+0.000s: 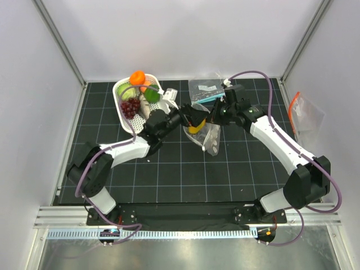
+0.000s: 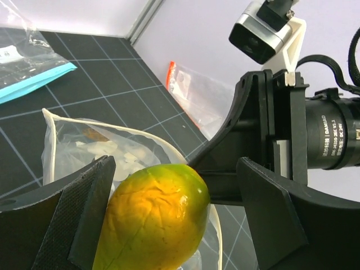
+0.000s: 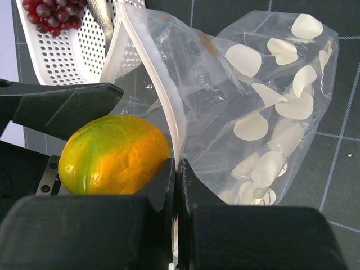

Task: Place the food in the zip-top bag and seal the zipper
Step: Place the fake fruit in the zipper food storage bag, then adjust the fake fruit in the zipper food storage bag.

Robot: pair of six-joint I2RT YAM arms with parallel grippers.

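Note:
The zip-top bag (image 1: 212,140), clear with white oval dots, lies at mid-table with its mouth held up. My right gripper (image 3: 177,169) is shut on the zipper (image 3: 163,101) at the mouth edge. A yellow-green toy fruit (image 2: 152,219) sits between the jaws of my left gripper (image 2: 174,169) at the bag's mouth (image 2: 112,130). It touches the left finger (image 2: 84,208); a gap shows at the right finger (image 2: 270,214), so the jaws stand open. The fruit also shows in the right wrist view (image 3: 112,154) and the top view (image 1: 194,128).
A white basket (image 1: 125,115) at the back left holds purple grapes (image 1: 130,107), an orange fruit (image 1: 137,77) and a pale green one (image 1: 126,91). A clear bag with a teal strip (image 1: 205,87) lies behind. A bag with an orange strip (image 1: 304,115) leans at the right wall.

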